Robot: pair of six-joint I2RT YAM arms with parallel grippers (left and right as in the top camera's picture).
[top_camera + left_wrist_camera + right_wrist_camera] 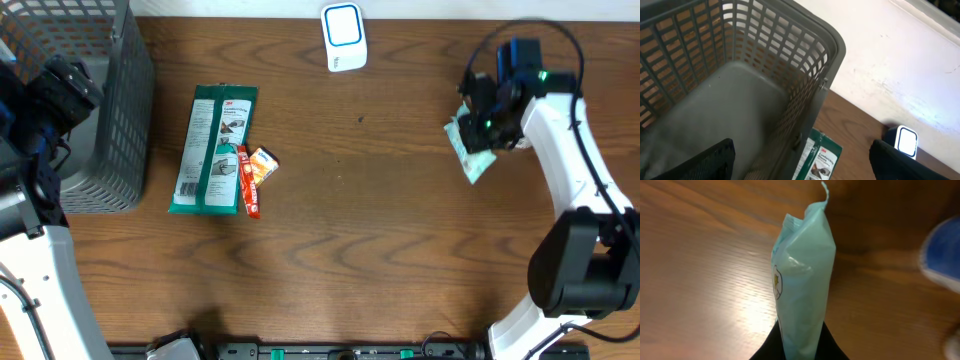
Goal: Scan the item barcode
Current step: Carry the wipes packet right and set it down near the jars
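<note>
A pale teal plastic pouch is pinched edge-on between the fingers of my right gripper, which is shut on it. From above, the pouch hangs at the table's right side under my right gripper. The white barcode scanner with a blue window stands at the back centre, left of the pouch; a blurred blue-and-white shape at the right wrist view's right edge is another object. My left gripper hovers open over the grey basket, holding nothing; its dark fingers frame the basket wall.
A grey mesh basket stands at the far left. A green 3M package lies flat beside it, with a small red stick and an orange packet against its right edge. In the left wrist view the basket rim is close below.
</note>
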